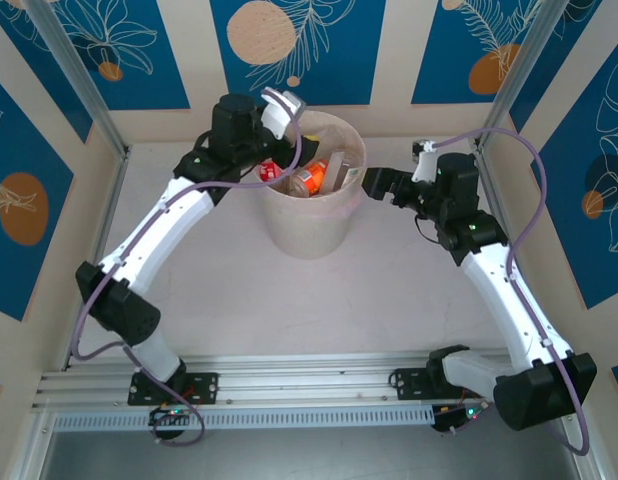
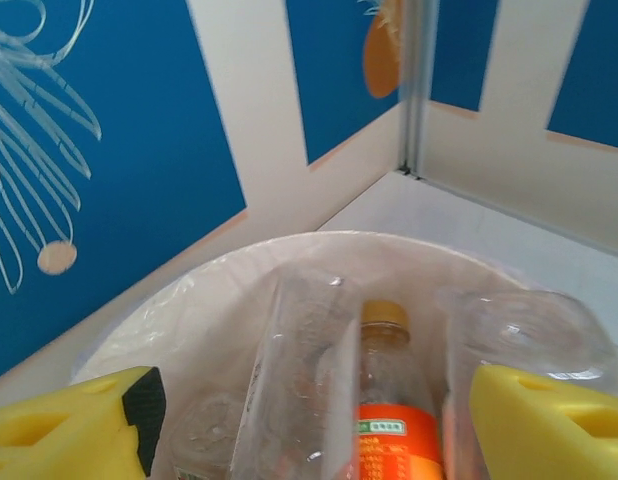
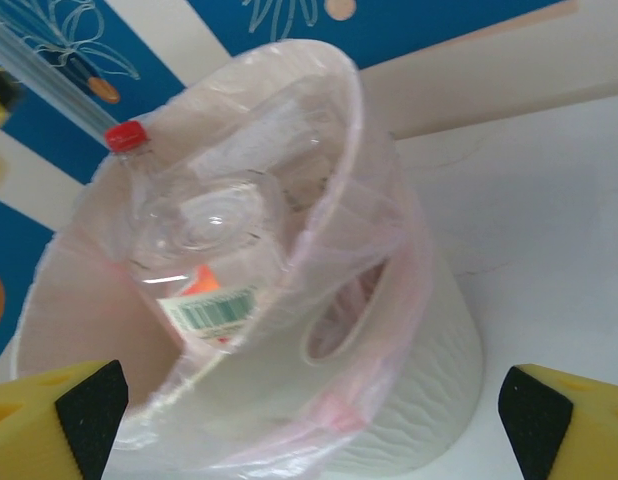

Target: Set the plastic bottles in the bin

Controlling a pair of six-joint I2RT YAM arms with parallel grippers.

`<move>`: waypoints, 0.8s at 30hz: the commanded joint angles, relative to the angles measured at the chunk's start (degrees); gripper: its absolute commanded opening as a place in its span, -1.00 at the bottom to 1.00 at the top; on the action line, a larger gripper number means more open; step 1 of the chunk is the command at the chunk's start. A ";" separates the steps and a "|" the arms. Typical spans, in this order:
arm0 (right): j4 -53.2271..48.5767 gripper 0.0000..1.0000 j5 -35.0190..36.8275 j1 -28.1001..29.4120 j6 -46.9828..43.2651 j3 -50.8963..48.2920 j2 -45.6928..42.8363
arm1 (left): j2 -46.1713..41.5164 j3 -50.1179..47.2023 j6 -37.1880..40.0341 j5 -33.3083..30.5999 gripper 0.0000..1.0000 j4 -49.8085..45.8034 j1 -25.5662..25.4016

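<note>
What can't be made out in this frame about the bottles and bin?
Top external: how many bottles fill the bin; they overlap, and the left arm covers part of its rim.
Left wrist: orange-label bottle, lower part cut by the bottom edge.
Right wrist: red-capped bottle, label print blurred.

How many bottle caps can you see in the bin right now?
2. A tan cap on the orange-labelled bottle standing in the middle, and a red cap on a clear bottle against the wall of the bin. More may be hidden in the pile.
</note>
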 commanded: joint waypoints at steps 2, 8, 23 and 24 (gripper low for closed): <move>-2.13 0.94 1.07 2.93 -2.56 5.86 3.69 | 6.06 6.26 -8.76 -5.30 0.67 -1.07 0.13; -6.33 0.94 8.72 6.22 -4.23 12.58 12.21 | 7.41 7.37 -12.53 -4.44 0.81 -2.35 0.17; -18.73 1.00 22.17 7.80 -6.00 25.32 24.65 | -19.65 -21.89 -14.95 -20.65 1.00 14.43 2.01; -17.91 1.00 20.22 7.79 -6.67 25.32 23.89 | -21.36 -23.93 -15.84 -22.50 1.00 15.02 2.67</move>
